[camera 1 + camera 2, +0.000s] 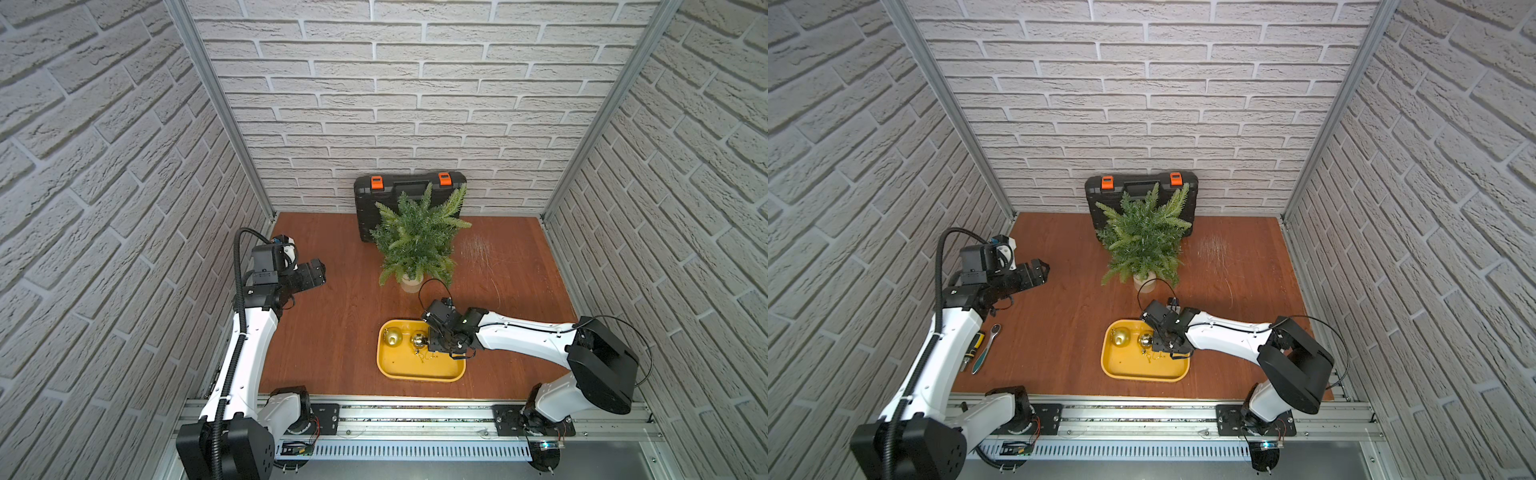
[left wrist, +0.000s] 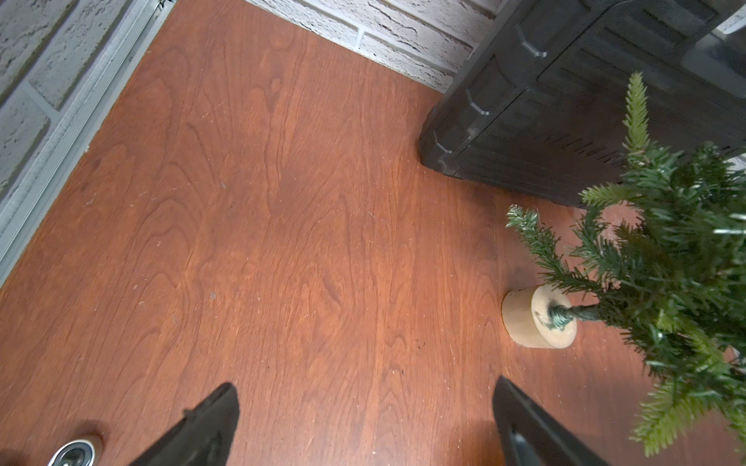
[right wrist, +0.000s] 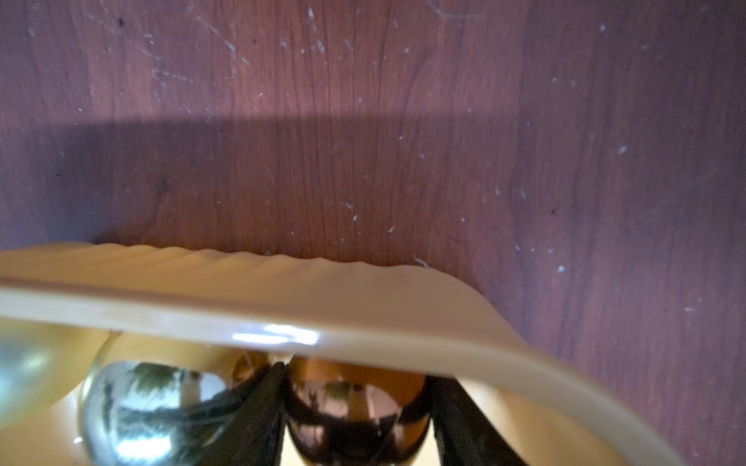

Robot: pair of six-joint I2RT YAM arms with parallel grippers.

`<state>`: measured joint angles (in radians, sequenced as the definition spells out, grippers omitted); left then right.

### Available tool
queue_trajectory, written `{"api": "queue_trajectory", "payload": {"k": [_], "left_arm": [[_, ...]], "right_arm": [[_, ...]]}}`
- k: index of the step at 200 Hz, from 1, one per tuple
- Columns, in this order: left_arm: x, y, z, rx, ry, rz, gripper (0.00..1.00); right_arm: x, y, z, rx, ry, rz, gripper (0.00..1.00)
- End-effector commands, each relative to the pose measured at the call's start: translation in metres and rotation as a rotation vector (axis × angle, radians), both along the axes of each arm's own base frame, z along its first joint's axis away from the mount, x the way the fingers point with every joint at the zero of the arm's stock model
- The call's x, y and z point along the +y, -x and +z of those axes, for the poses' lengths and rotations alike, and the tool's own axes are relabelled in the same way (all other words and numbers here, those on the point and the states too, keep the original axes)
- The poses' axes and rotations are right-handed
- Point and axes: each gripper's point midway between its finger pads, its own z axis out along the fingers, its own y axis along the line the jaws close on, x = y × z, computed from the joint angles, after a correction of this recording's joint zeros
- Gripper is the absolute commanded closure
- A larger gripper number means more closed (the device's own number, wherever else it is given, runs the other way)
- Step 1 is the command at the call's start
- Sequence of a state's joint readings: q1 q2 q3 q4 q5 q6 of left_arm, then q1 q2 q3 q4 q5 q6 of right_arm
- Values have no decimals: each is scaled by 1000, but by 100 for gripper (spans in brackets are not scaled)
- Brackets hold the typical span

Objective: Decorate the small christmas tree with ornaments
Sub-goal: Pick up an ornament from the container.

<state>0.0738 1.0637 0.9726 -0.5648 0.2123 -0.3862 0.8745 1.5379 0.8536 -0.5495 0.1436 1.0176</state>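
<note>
Right gripper [image 3: 357,387] reaches down into the yellow tray [image 1: 419,379]. It is part open around the copper-bronze bauble [image 3: 355,419]. In the right wrist view one black finger [image 3: 258,411] lies at each flank of the ball. The bauble sits low inside the tray, close under the rim on the gripper's far side. In both top views the gripper body covers it.

Just left of the gripper, hard by its left finger, sits the mirror-like pale gold bauble [image 1: 419,340]. Green branches are reflected in its skin. Further left of the gripper, in the same tray and apart from the mirror one, lies the gold bauble [image 1: 392,336]. All three ornaments are in the tray.

Beyond the gripper, toward the back wall, the small christmas tree [image 1: 419,237] stands upright. Its pale beige base [image 1: 411,283] rests on the wooden tabletop [image 1: 332,332], near the tray but not touching it.

Behind the tree, farther from the gripper, a black case [image 1: 374,208] with orange latches stands against the brick wall [image 1: 415,104]. The upper branches overlap the case in both top views.

Well off to the right gripper's left, the left gripper [image 2: 363,383] hangs above the table. Its fingers are spread wide and released, holding nothing. The tree base is off to its right.

In a top view, a ratchet wrench [image 1: 984,353] and a yellow-and-black screwdriver [image 1: 979,340] lie side by side beside the left arm.
</note>
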Motion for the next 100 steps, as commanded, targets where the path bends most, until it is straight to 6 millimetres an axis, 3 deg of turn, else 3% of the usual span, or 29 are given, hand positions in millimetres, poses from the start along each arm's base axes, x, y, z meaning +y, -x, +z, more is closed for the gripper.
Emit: {"api": "queue_trajectory", "payload": {"k": [1,60,100], "left_arm": [[1,-1,-5,6,8,-4,2],[0,-1,-7,10,11,-6,2],[0,-1,-7,14,10,-6,2]], "right_arm": [[-2,-4,-4,-27,18,-6,43],[-1,-5,-8,-28,28,3,46],[-3,-6,0,-46,38,12,50]]}}
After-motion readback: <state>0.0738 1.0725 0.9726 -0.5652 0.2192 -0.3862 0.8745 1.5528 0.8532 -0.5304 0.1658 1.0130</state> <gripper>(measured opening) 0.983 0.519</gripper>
